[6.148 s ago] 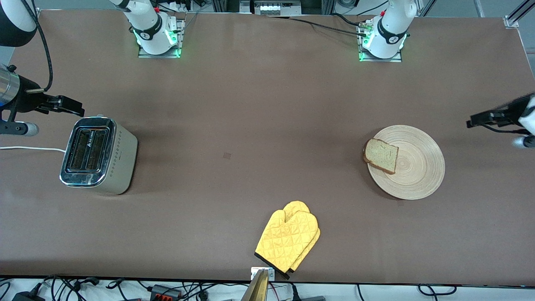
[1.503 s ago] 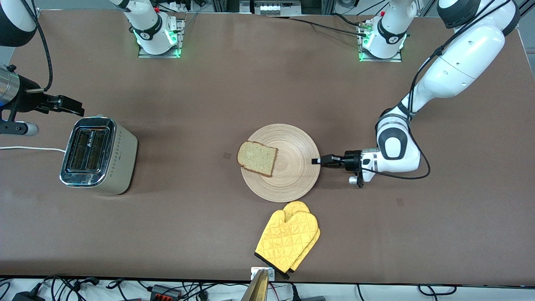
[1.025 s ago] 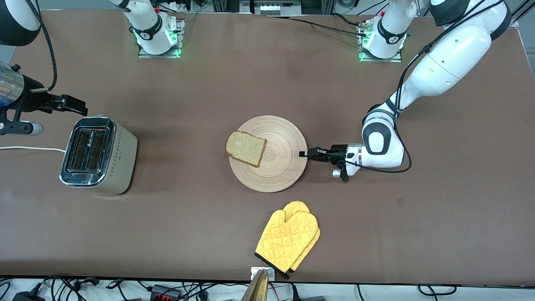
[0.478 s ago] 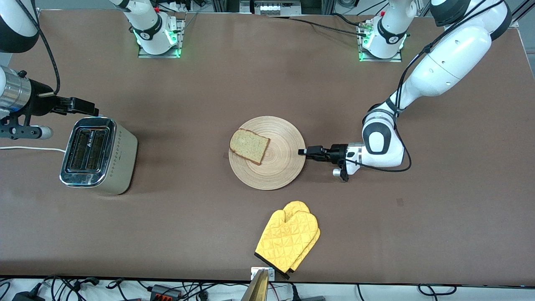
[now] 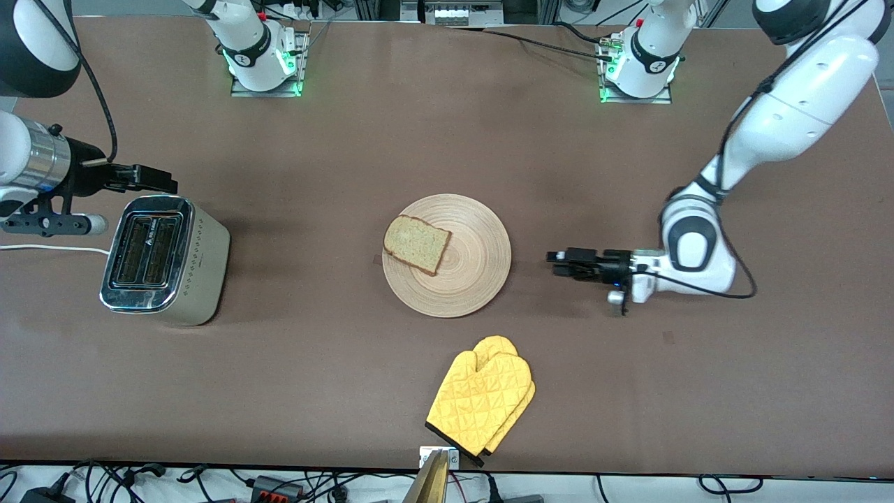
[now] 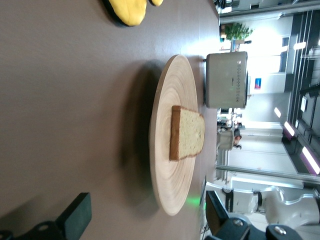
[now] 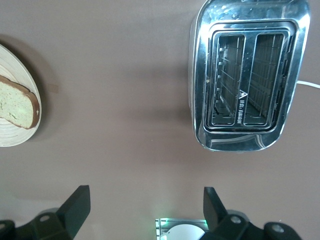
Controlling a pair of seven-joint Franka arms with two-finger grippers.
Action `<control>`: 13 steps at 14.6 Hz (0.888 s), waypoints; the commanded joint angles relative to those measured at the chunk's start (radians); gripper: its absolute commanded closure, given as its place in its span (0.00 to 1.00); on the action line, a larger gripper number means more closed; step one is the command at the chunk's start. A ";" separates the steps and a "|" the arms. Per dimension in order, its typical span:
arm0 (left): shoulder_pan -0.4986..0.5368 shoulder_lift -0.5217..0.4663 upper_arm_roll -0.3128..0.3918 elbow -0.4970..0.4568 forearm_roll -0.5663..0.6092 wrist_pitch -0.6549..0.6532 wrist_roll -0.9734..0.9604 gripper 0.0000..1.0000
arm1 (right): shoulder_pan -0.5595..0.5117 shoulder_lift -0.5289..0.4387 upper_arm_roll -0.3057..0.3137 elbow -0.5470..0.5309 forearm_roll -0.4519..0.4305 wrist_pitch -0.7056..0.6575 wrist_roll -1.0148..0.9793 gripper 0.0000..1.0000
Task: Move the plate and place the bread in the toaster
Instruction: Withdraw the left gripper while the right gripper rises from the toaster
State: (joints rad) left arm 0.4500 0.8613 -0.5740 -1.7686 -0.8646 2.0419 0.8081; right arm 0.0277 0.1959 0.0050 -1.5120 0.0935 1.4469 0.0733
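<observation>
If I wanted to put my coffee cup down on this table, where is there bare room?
Widest bare stretch: between the toaster and the plate with its bread. Another lies between the plate and the arm bases. Tighter spots: between plate and yellow oven mitt, and where the open left tool hangs beside the plate. The open right tool sits just above the toaster.

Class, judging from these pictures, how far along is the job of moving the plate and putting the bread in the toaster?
Done: the round bamboo plate sits mid-table, released; the open left pincer is beside it, apart. In hand: nothing; the open right pincer is over the table by the chrome two-slot toaster. Left: the brown-crusted bread slice lies on the plate, both slots empty.
</observation>
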 commanded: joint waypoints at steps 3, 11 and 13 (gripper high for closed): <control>0.091 -0.011 0.009 0.184 0.336 -0.227 -0.001 0.00 | 0.018 0.016 0.004 -0.001 0.125 -0.007 0.090 0.00; 0.174 -0.016 0.006 0.504 0.751 -0.678 -0.039 0.00 | 0.152 0.050 0.004 -0.109 0.186 0.168 0.331 0.00; 0.168 -0.027 0.002 0.564 0.794 -0.777 -0.117 0.00 | 0.161 0.027 0.006 -0.181 0.190 0.239 0.341 0.00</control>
State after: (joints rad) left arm 0.6376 0.8464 -0.5695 -1.2715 -0.1252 1.3523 0.7570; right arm 0.1778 0.2762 0.0123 -1.5983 0.2640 1.6166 0.3817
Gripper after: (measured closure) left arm 0.000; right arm 0.000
